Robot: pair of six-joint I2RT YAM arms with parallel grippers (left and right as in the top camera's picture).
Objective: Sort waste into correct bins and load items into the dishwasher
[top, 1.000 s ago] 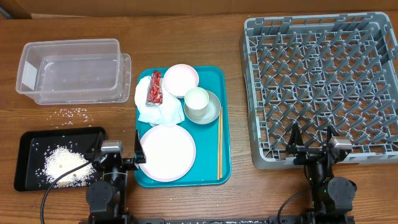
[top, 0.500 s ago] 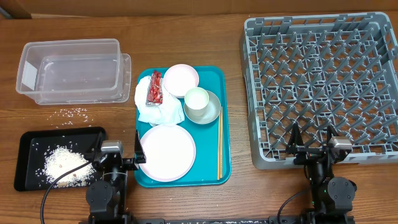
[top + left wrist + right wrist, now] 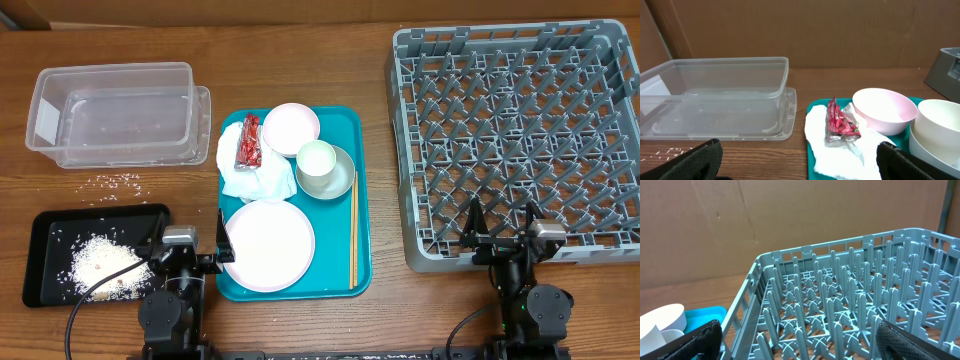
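Lying on the white napkin (image 3: 262,180) at the teal tray's (image 3: 340,235) far left, the red snack wrapper (image 3: 249,141) sits ahead and slightly right of the wide-open, empty left gripper (image 3: 190,238), its long axis running away from it, while the right gripper (image 3: 500,225), equally wide, stands farther off at the dish rack (image 3: 399,150).

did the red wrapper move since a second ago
No. The red wrapper lies in the same spot on the white napkin, just left of the small pink bowl on the teal tray.
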